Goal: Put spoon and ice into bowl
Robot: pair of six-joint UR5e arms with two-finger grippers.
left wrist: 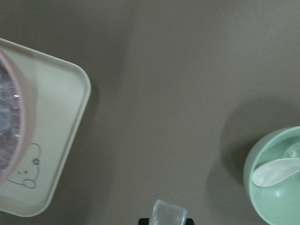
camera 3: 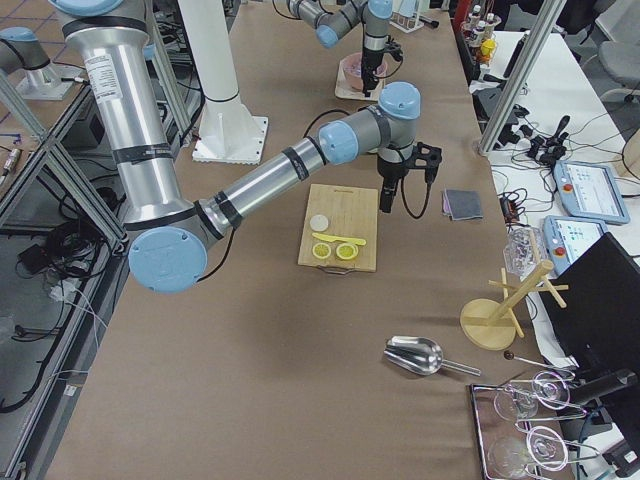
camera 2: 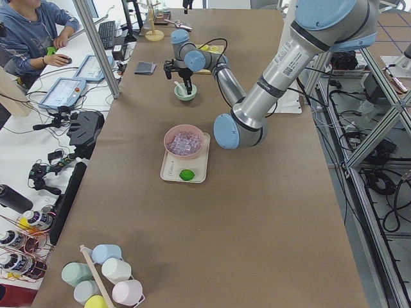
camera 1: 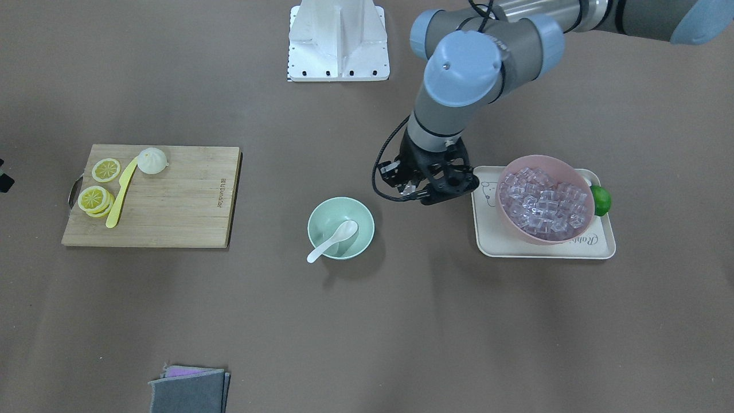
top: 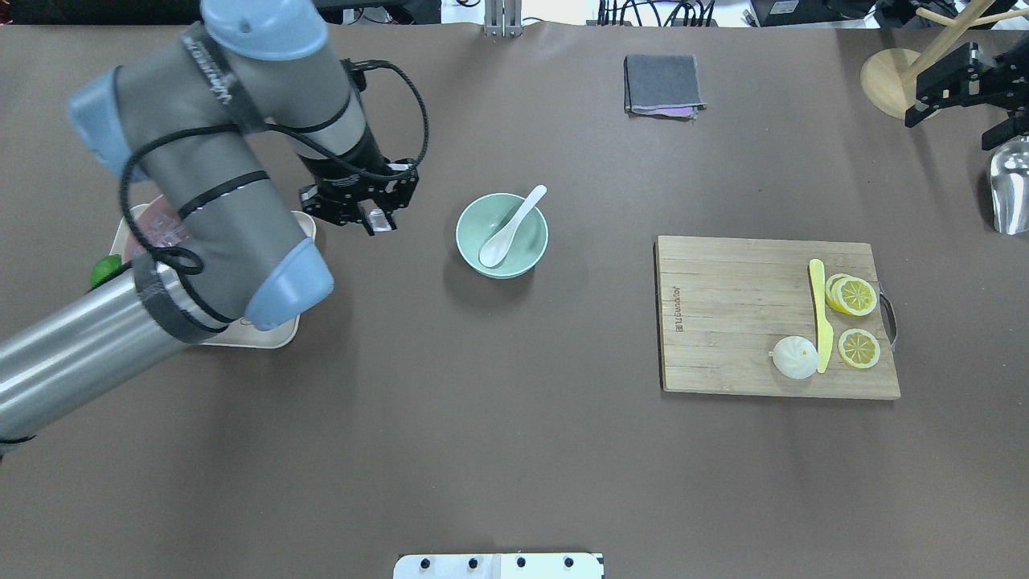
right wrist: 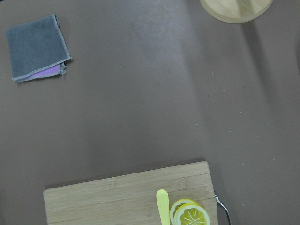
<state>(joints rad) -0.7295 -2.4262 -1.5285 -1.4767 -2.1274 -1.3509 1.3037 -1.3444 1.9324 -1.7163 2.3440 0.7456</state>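
Note:
The pale mint-green bowl [camera 1: 356,221] stands mid-table with the white spoon [camera 1: 334,240] lying in it, handle over the rim. They also show in the overhead view, the bowl [top: 476,225] and the spoon [top: 508,232]. My left gripper [top: 376,220] hovers between the cream tray and the bowl, shut on one clear ice cube [left wrist: 167,214]. The other ice cubes [camera 1: 543,202] fill the pink bowl [camera 1: 519,163]. My right gripper [top: 957,80] is high at the far right; it is open.
The pink bowl sits on a cream tray [camera 1: 599,248] beside a green lime [camera 1: 601,199]. A wooden cutting board [top: 723,322] carries a yellow knife [top: 820,314], lemon slices and a white bun. A grey cloth [top: 662,84], a metal scoop [top: 1009,193] and a wooden stand [top: 888,80] lie beyond.

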